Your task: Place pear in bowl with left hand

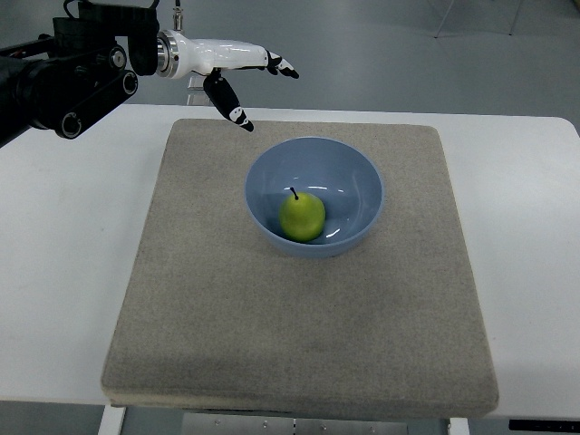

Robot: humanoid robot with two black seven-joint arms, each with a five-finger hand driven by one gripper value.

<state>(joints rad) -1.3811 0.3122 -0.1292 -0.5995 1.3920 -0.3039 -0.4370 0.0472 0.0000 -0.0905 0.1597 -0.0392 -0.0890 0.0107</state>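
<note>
Top view. The green pear (303,216) sits upright inside the blue bowl (362,172), which rests on the grey mat (199,308) covering the white table (63,245). Your left hand (234,74) hangs above the mat's far-left corner, well apart from the bowl, fingers spread and holding nothing. The placement looks complete. The remaining risk is the retreat: swing the arm low across the bowl and you could clip its rim, tipping out the pear.

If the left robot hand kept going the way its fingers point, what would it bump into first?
Probably nothing: the left robot hand points right, beyond the table's far edge, above the floor. Depth is unclear.
</note>
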